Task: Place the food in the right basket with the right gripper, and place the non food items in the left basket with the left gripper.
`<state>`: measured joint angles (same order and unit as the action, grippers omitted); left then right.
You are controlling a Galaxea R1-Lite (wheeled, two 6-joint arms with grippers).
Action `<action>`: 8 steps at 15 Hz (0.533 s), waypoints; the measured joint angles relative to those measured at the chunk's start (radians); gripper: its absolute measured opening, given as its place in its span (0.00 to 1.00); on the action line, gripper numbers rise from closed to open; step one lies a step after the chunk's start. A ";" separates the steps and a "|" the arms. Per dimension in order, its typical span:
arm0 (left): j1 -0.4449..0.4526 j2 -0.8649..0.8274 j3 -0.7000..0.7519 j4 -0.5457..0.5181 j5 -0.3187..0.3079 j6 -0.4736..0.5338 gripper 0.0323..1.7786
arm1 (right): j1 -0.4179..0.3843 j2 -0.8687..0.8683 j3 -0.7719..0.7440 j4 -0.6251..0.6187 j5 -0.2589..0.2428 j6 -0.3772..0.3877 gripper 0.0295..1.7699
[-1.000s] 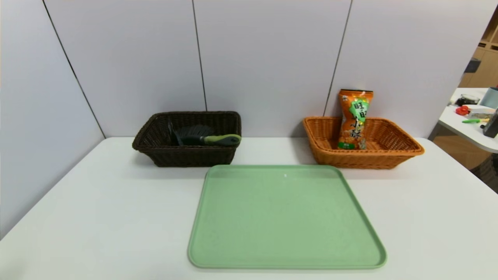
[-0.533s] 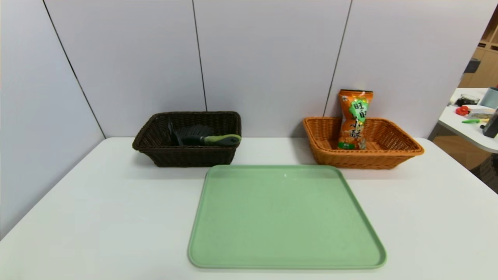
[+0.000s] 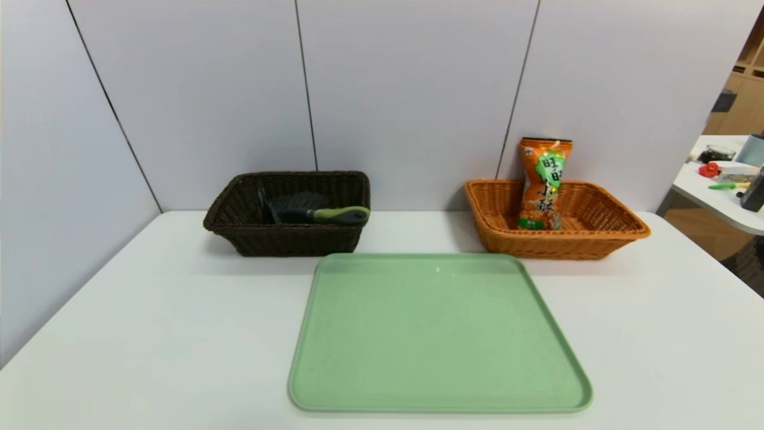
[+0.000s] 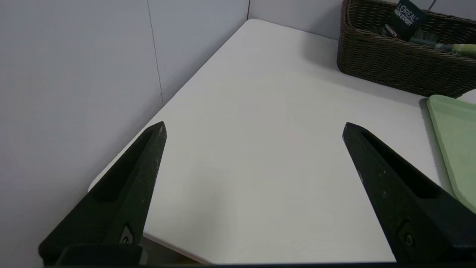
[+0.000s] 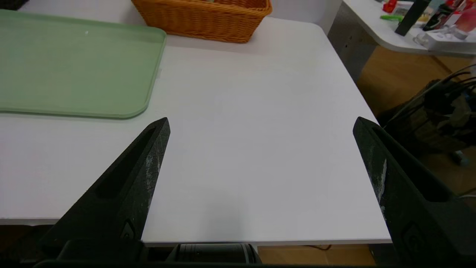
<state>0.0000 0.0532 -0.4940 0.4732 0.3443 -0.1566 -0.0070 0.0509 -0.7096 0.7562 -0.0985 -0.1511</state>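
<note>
Sorted: snack bag (image 3: pixel 544 184) upright in orange basket (image 3: pixel 621 230) at 1 o'clock, brush (image 3: pixel 316 211) and tube (image 4: pixel 406 19) in brown basket (image 3: pixel 239 224) at 11.
Left gripper (image 4: pixel 254 128) and right gripper (image 5: pixel 261 123) over near table (image 3: pixel 149 334) corners, fingers spread wide, holding nothing (green tray (image 3: pixel 439 334) bare, centred between).

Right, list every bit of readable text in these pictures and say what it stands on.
"L'OREAL" in white, a blurred line beneath: black tube in the dark brown basket.
Large black Chinese characters, not clear enough to quote: orange snack bag in the orange-tan basket.
Small print on the bag's green bottom patch: too small.
</note>
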 joint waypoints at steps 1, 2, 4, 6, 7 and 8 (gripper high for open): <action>0.000 -0.020 0.015 -0.043 -0.005 0.014 0.95 | 0.001 -0.017 0.004 -0.029 0.002 0.008 0.96; 0.001 -0.033 0.034 -0.091 -0.008 0.023 0.95 | 0.001 -0.029 0.011 -0.066 0.007 0.013 0.96; 0.001 -0.047 0.097 -0.199 -0.007 0.066 0.95 | 0.001 -0.043 0.050 -0.167 0.019 0.011 0.96; 0.001 -0.051 0.196 -0.347 -0.010 0.119 0.95 | 0.001 -0.050 0.152 -0.311 0.029 0.005 0.96; 0.001 -0.053 0.255 -0.426 -0.017 0.146 0.95 | 0.001 -0.051 0.229 -0.402 0.032 -0.005 0.96; 0.001 -0.053 0.319 -0.520 -0.028 0.179 0.95 | 0.001 -0.051 0.318 -0.509 0.034 -0.025 0.96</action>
<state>0.0013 0.0000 -0.1749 -0.0466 0.3164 0.0219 -0.0057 -0.0004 -0.3919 0.2468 -0.0643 -0.1764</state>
